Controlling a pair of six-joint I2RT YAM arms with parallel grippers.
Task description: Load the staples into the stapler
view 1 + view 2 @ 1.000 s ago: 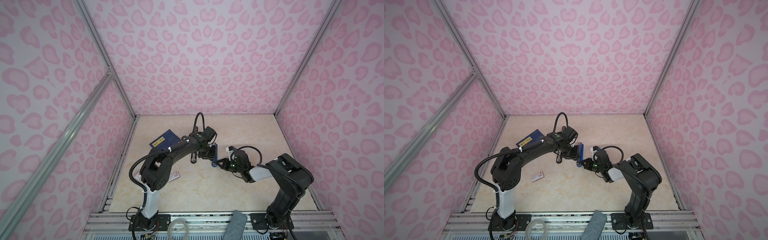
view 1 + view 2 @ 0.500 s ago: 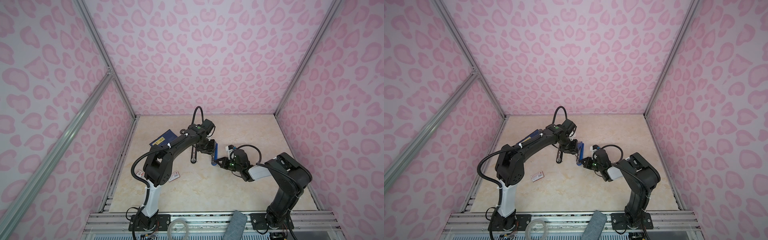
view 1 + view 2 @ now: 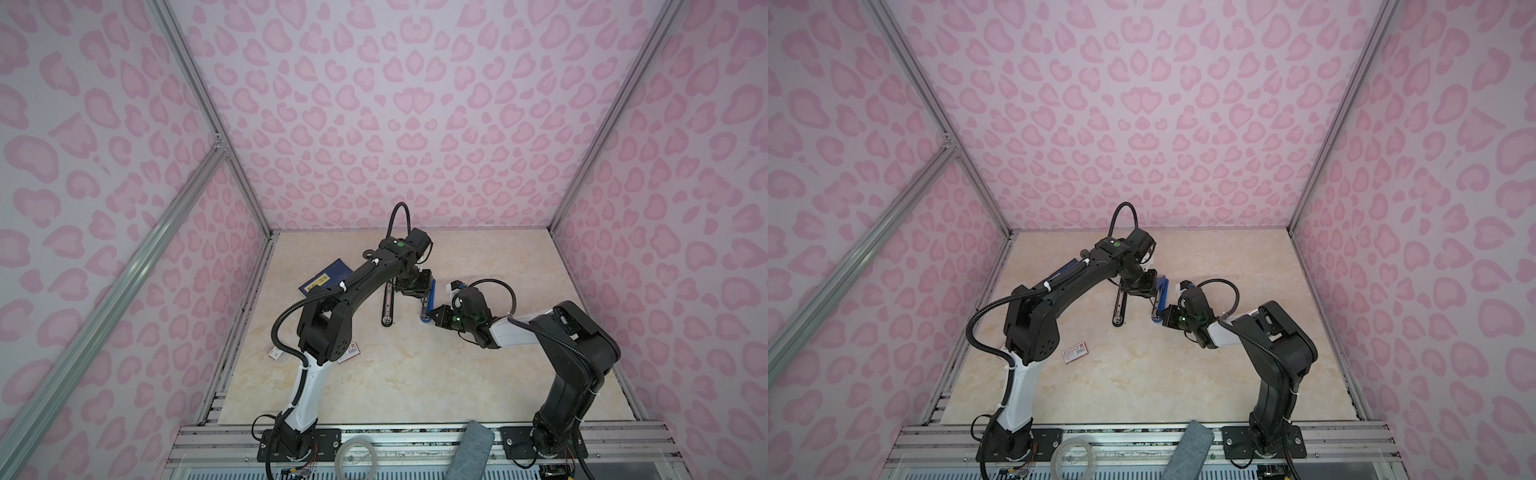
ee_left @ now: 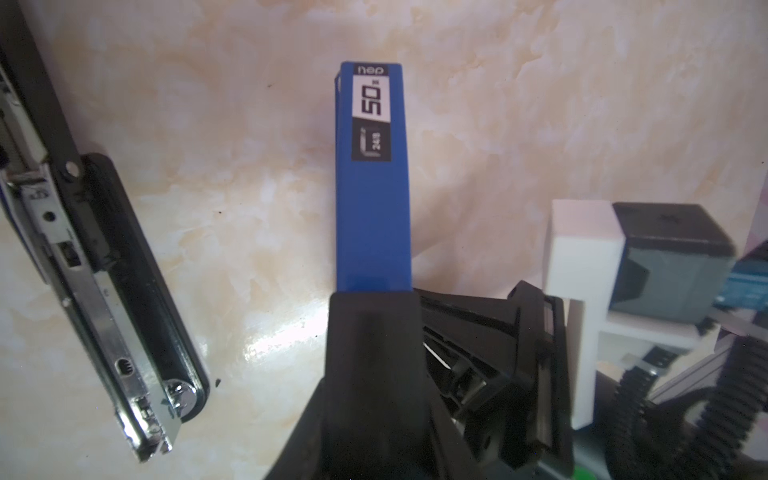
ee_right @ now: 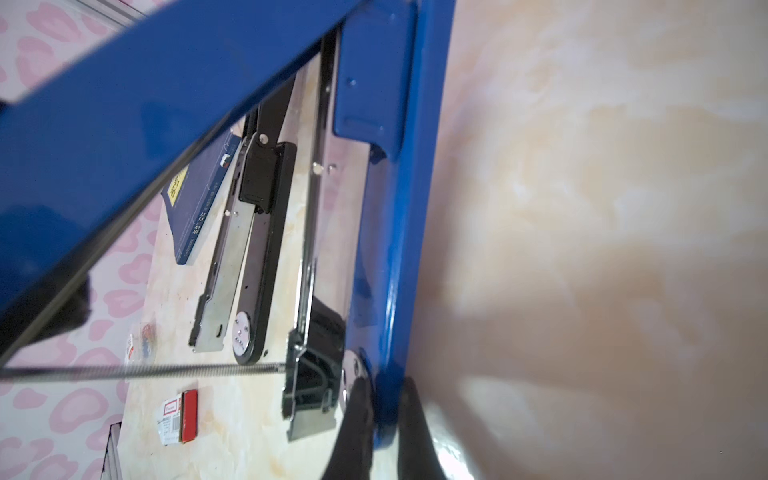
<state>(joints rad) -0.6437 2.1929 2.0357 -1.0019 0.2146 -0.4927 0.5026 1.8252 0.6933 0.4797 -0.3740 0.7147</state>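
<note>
Nearest the viewer, a roll of tape [image 3: 357, 455] and a grey cloth [image 3: 471, 453] lie on the metal front rail. Both arms rise from that rail and bend inward to meet over the middle of the table [image 3: 415, 386]. A small white box [image 3: 1075, 353] with a red label lies flat beside the left arm's elbow. Its contents cannot be seen. Bare tabletop spreads between the two arm bases and along the right wall.

Further in, the right gripper [image 3: 429, 318] reaches in low from the right. Its jaws are almost closed, pinching the near tip of the base of a blue stapler [image 3: 429, 297]. The left gripper [image 3: 417, 286] comes down from above, jaws partly closed around the blue top cover. It holds the cover swung up off the base, so the metal channel is exposed. Whether the channel holds anything cannot be told, and the staples cannot be made out in any view. Just to the left, apart from the blue one, a black stapler [image 3: 387, 305] lies opened on the table.

Beyond, a dark blue booklet [image 3: 328, 278] with a yellow label lies near the left wall, partly under the left arm. Bare table runs on to the back wall.
</note>
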